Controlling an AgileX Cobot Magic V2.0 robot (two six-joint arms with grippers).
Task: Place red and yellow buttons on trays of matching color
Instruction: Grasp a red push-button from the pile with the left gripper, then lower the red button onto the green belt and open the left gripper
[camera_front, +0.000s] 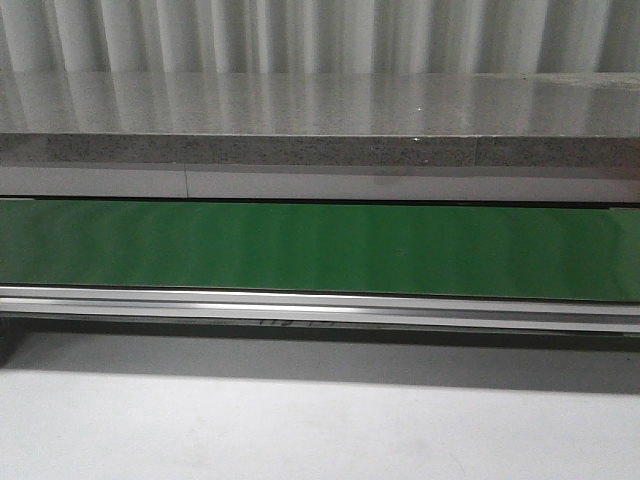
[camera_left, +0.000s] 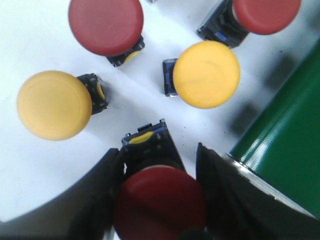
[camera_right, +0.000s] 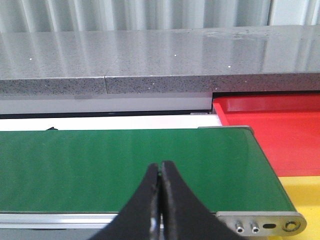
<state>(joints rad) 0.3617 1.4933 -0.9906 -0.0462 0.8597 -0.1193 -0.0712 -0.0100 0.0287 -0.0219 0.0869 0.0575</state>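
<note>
With the left gripper (camera_left: 159, 200) closed around a red button (camera_left: 160, 202) on the white surface (camera_left: 30, 165) beside the green belt (camera_left: 285, 150), and the right gripper (camera_right: 160, 172) pinched empty, a straight lift clear of the neighbouring yellow button (camera_left: 206, 74) is advised.

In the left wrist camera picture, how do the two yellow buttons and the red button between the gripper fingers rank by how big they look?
1. Red button between the fingers, though it is nearest the camera and cut off by the picture's edge.
2-3. The yellow button beside the green belt and the other yellow button look alike; I would not rank them.

Left hand (camera_left: 159, 192) fingers flank red button (camera_left: 160, 202); two yellow buttons (camera_left: 206, 74) beyond.
</note>
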